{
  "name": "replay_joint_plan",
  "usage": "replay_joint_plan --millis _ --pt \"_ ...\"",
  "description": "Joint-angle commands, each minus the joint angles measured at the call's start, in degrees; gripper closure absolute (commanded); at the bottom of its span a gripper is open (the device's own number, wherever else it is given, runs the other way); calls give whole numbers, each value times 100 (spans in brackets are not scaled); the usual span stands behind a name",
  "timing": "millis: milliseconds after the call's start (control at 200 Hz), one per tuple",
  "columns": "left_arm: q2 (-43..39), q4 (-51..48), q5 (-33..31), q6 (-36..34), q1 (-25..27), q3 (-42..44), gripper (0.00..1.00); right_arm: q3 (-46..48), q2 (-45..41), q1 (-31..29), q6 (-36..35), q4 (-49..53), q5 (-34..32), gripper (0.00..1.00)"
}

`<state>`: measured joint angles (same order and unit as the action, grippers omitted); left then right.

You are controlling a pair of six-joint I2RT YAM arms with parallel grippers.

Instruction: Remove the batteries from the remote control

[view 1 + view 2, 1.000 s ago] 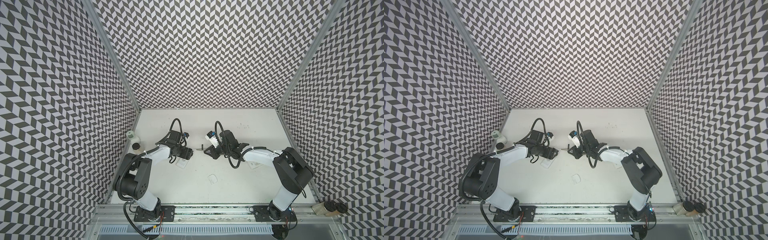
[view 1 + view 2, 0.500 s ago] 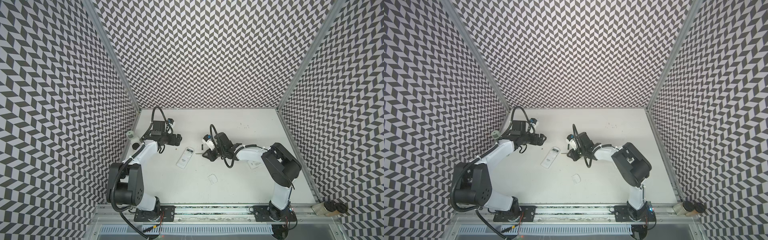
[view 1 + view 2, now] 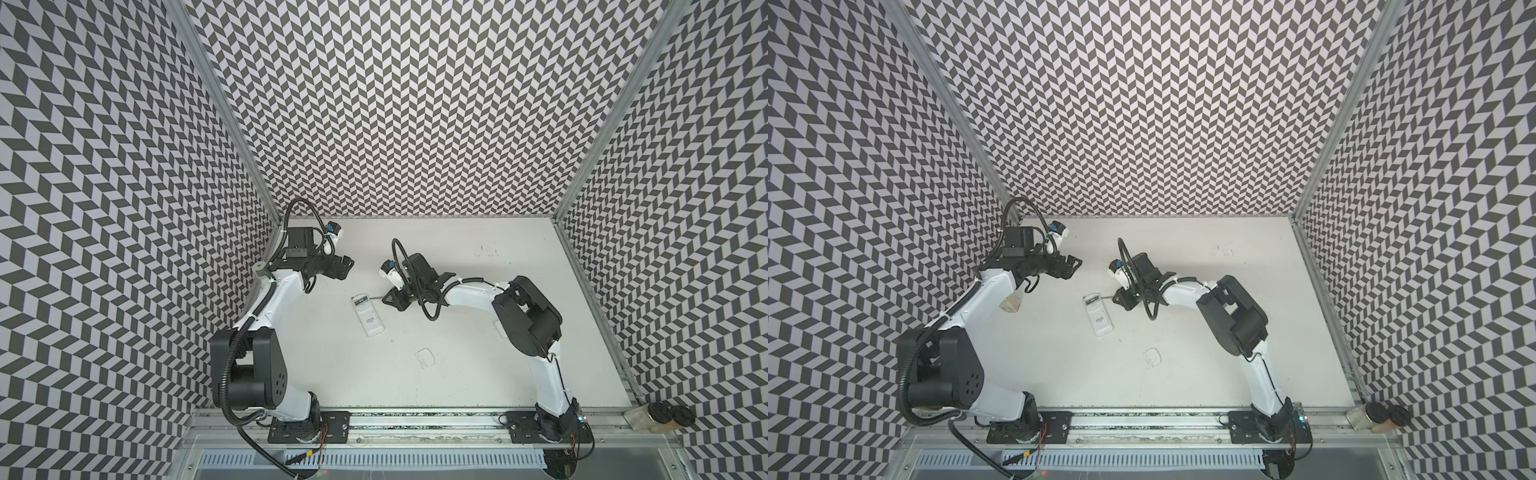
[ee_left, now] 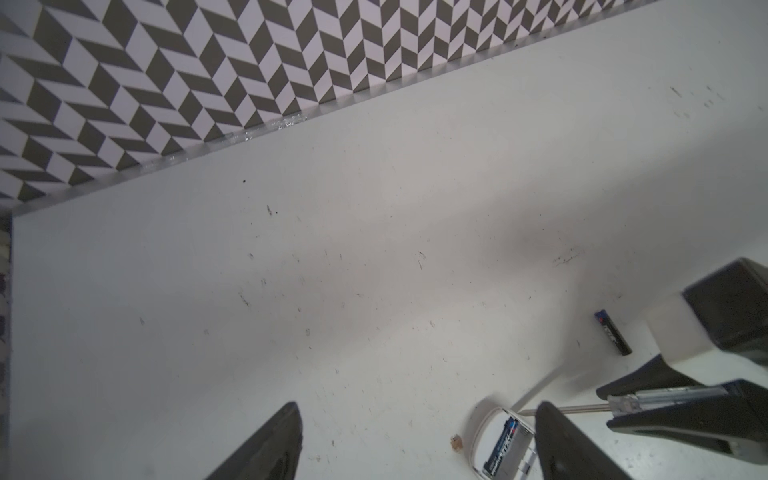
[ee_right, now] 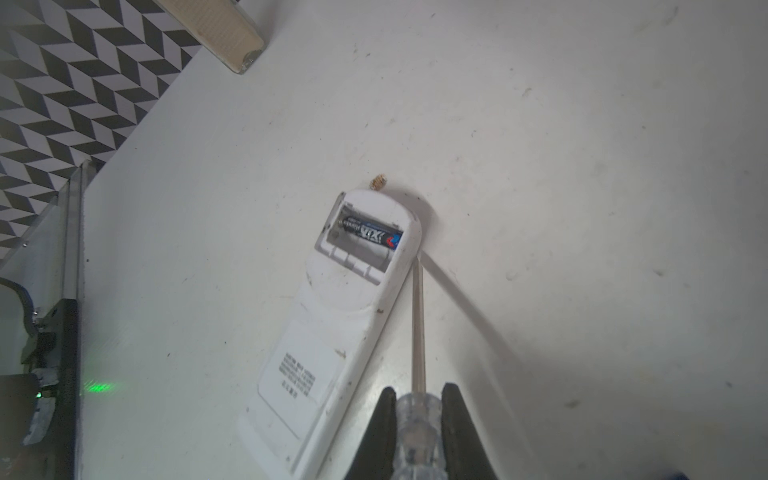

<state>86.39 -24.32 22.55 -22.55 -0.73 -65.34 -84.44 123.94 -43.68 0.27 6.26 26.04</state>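
— Chevron walls on three sides, a white worktop between them. Where does the unloading stand?

— The remote control lies back-up just left of centre in both top views, with its compartment open. One black battery sits in the bay. A loose black battery lies on the worktop, apart from the remote.

— And the grippers?

— The right gripper has its jaws clamped on a clear-handled screwdriver. The shaft runs just beside the remote's long edge, tip by the bay's corner. The left gripper hovers toward the upper left of the worktop, jaws wide apart and holding nothing.

— What worries you?

— Nothing pins the remote. If the tip pries now, I'd expect the light case to skid or spin rather than give up the cell. A slipped tip could also flick the battery out, and a round cell rolls.

— Any writing?

— The battery's wrap has white lettering beside a blue-and-red mark, but I can't read it for certain. The remote's back label carries several lines of print, too small to read.
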Motion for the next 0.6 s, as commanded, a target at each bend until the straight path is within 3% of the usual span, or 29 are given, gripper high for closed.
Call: replay_joint_plan --millis 0,105,190,315,591 --pt "115 -651 597 -1883 -43 -223 13 -573 303 -193 -391 136 389 100" --pt "203 -1762 1301 -3926 -219 -324 10 -1050 587 -395 -656 409 606 100" --pt "285 -2135 1196 -4770 -327 -380 10 -1211 583 -490 -873 604 586 100" --pt "424 -2894 1323 -6406 -635 -328 9 -718 93 -428 -1021 290 131 100" --pt "702 -2860 1003 -7330 -771 179 9 623 -1162 -316 -1822 -483 -142 100"
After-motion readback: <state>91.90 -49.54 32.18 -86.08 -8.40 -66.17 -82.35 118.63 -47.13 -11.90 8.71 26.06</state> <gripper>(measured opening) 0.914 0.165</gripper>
